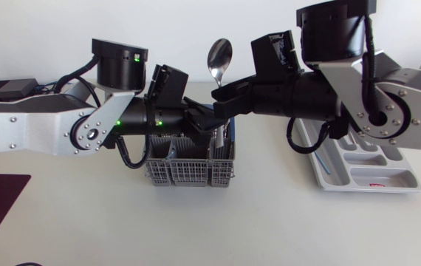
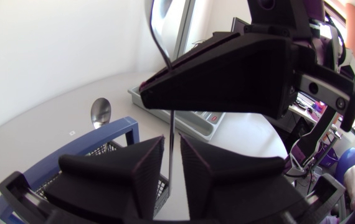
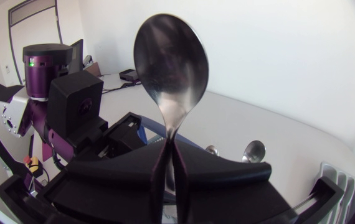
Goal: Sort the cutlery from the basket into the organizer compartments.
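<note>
Steel spoon [image 3: 170,74] in right claw [image 3: 169,152], basket [image 1: 188,174] below

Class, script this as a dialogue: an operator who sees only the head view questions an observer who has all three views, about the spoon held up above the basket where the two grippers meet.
Operator: From above, my left gripper is partly hidden under the right one. Has it got hold of the spoon?
Observer: No. The left wrist view shows the left gripper open. The handle of the spoon runs between its fingers with a gap on each side.
Operator: The arms cover the basket too. Is there more cutlery in it?
Observer: Yes. In the left wrist view the bowl of a second spoon shows above the rim of the basket.
</note>
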